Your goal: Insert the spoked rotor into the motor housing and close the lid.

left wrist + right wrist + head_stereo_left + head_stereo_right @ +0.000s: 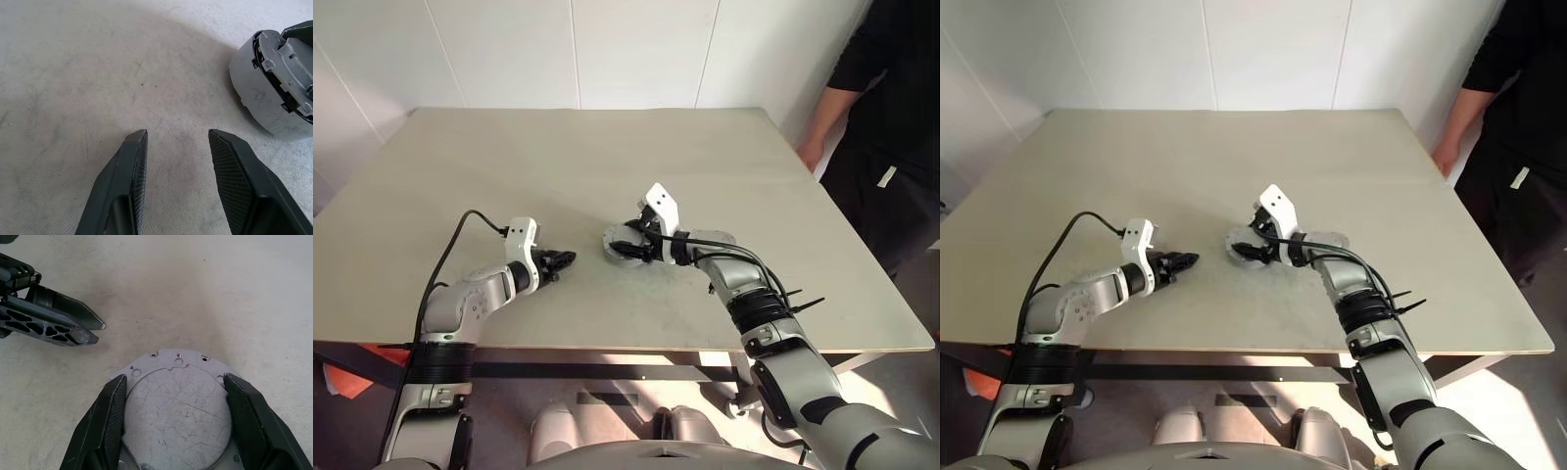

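- The left gripper (566, 258) hovers low over the beige table (607, 166), left of centre, pointing toward the middle. Its two black fingers (129, 176) stand apart with bare tabletop between them; they hold nothing.
- Just beyond its tips, a little to the right, sits a round silver-grey metal part (619, 245), near the table's middle. In the left wrist view it shows a thick grey side wall with a lighter disc-like piece on top. It looks like the motor housing with the lid on, though I cannot tell that for sure, and the spoked rotor cannot be made out.
- The right gripper (171, 391) reaches in from the right and straddles this part. Its jaws are spread wide, one finger (115, 416) at either side of the scratched circular top face; whether the pads press the rim I cannot tell.
- At the table's far right edge stands a person (891, 108) in dark clothing, one hand (810, 152) by the table's corner.
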Available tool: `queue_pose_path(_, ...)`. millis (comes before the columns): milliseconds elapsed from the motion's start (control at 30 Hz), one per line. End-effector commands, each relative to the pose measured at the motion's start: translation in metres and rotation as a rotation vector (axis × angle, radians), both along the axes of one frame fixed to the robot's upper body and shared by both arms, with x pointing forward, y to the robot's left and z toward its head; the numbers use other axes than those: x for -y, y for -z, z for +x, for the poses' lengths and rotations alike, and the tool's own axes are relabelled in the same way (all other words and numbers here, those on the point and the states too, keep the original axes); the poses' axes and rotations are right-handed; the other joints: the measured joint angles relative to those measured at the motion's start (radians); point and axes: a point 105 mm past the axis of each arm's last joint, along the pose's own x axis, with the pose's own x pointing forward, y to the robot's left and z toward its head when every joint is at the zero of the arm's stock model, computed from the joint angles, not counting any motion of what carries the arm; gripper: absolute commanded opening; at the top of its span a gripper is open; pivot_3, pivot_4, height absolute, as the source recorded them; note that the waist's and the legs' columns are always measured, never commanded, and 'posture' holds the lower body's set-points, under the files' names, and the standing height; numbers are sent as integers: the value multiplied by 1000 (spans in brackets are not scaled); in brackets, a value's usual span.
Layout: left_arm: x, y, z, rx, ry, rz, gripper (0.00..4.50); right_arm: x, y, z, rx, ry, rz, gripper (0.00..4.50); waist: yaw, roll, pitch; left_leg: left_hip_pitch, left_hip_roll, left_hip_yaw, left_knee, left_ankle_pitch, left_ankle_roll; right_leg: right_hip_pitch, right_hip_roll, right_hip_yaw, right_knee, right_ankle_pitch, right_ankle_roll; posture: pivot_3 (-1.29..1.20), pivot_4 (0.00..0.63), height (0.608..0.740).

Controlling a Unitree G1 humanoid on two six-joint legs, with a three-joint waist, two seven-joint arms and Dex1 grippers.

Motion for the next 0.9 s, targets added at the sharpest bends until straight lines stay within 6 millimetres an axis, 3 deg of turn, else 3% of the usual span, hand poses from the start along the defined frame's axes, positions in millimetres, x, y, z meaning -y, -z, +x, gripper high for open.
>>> queue_pose_path(33, -5, 14, -5, -48, -15, 45, 2090, -7, -8, -2, 9, -30, 19, 3019, 0, 0, 0, 0, 0, 0, 0, 0, 0, 0, 0, 0, 0, 0, 0, 0, 0, 740)
queue_pose_path(633, -5, 15, -6, -52, -17, 49, 2090, -12, -9, 2, 11, 10, 31, 3019, -1, 0, 0, 0, 0, 0, 0, 0, 0, 0, 0, 0, 0, 0, 0, 0, 0, 740)
queue_pose_path(900, -6, 15, -6, -52, -18, 51, 2090, -9, 4, 3, 10, 19, -18, 3019, -2, 0, 0, 0, 0, 0, 0, 0, 0, 0, 0, 0, 0, 0, 0, 0, 0, 740)
